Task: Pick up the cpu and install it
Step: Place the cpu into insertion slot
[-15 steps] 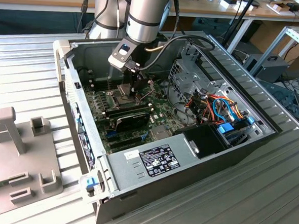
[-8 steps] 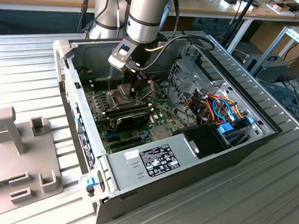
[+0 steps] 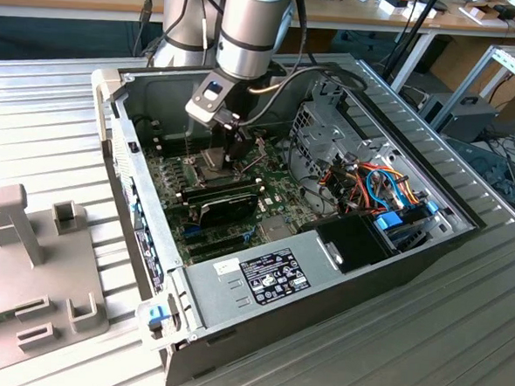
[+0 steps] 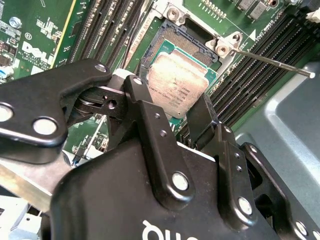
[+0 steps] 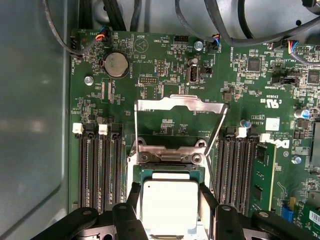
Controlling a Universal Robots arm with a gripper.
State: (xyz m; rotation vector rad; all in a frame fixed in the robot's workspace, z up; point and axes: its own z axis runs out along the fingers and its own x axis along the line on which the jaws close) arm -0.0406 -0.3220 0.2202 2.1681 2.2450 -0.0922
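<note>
1. The Universal Robots arm (image 3: 250, 26) stood nearly upright over the open computer case (image 3: 112, 140). Its last links pointed straight down into the case, and a grey cable looped off the wrist.
2. The case lay on a ribbed metal table (image 3: 423, 352). A grey moulded fixture (image 3: 34, 267) sat near the table's edge on the exterior view's left.
3. The gripper (image 3: 229, 152) hung low inside the case over the green motherboard (image 3: 238, 222). It was toward the far corner on the exterior view's left, beyond the power supply (image 3: 265, 277).
4. In the first wrist view, the gripper (image 5: 170, 192) pointed down at the processor socket, one black finger on each side of the cpu (image 5: 169, 207).
5. The fingers (image 5: 134, 195) were closed against two opposite edges of the cpu, gripping it.
6. In the second wrist view, the gripper (image 4: 170, 97) held the cpu (image 4: 177, 82) flat side up over the dark socket (image 4: 187, 42). A strip of socket showed past the chip's far edge, and it could not be told whether the chip was fully seated.
7. The hinged metal load frame (image 5: 177, 104) stood swung open just beyond the socket, and the thin lever rod (image 4: 270, 61) angled away from the socket corner.
8. Black memory slots (image 5: 100, 170) ran along both sides of the socket. A coin battery (image 5: 116, 64) sat farther up the board.
</note>
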